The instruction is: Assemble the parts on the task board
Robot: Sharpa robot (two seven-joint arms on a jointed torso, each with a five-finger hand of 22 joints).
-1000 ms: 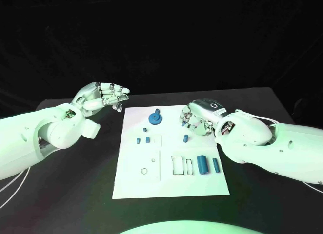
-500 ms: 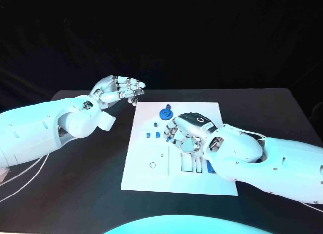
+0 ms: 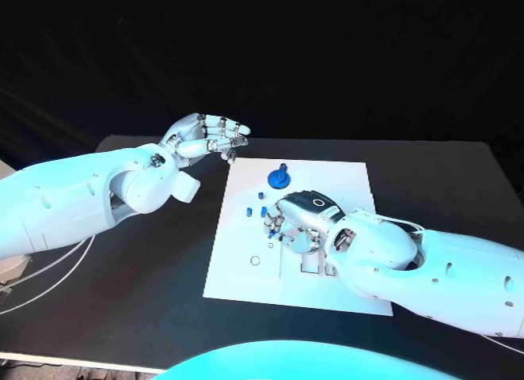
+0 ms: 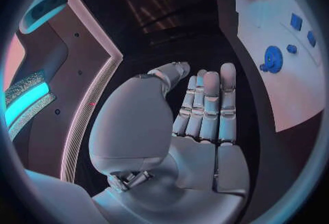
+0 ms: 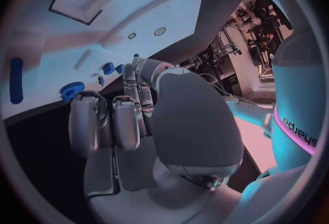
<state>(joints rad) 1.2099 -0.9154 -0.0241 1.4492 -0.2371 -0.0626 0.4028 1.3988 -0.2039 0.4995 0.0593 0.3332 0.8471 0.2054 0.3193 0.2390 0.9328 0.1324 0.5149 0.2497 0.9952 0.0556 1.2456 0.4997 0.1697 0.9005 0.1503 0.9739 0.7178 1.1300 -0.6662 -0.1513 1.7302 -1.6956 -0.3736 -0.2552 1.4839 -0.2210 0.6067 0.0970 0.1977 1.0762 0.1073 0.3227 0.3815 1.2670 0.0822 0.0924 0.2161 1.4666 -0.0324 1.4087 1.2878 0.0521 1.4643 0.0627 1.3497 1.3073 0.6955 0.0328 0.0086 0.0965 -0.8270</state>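
Head view: one task board (image 3: 241,275), one blue gear (image 3: 278,178), two hands.

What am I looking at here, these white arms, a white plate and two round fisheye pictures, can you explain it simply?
It is a robot with two white arms ending in silver hands, working at a black table. The large picture looks down from its head; each round picture comes from a camera at one wrist, behind that hand. On the table lies a white board carrying small blue parts, among them a blue gear near its far edge. The left hand is raised beside the board's far corner, fingers curled, holding nothing that I can see. The right hand is low over the board's middle; it most likely holds a small blue part.
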